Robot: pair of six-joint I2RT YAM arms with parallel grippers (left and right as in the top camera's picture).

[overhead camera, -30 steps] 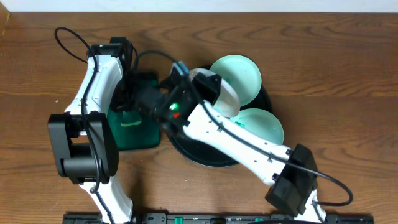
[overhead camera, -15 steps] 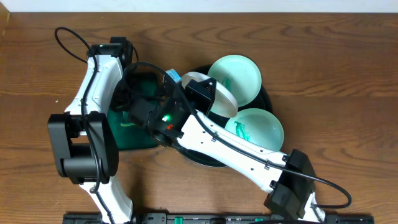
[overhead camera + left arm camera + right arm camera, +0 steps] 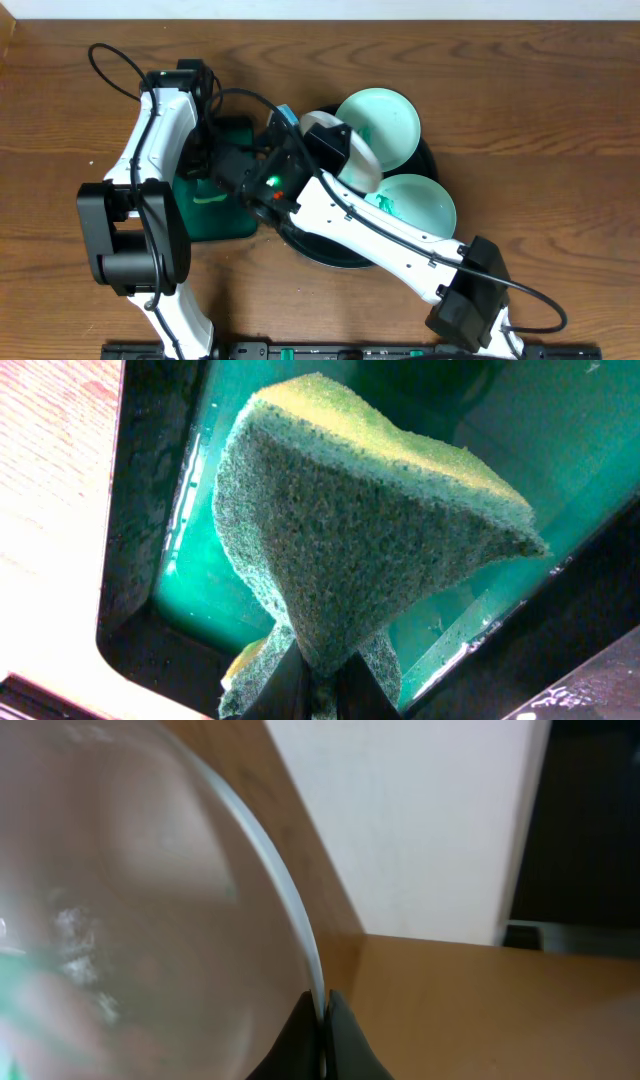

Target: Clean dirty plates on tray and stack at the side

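Centre-left overhead, left gripper (image 3: 320, 682) pinches a sponge (image 3: 360, 550) over the green tray (image 3: 570, 450); right gripper (image 3: 322, 1025) clamps the white plate (image 3: 130, 900) at centre.

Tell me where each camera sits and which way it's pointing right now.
Overhead: above the table, looking straight down at the black tray, mint plates and green tray; left arm and right arm show.
Left wrist: on that arm, looking down past the left gripper at its pinched sponge.
Right wrist: looking along the right gripper at the white plate rim it grips.
Shared: overhead and left wrist both show the green tray.
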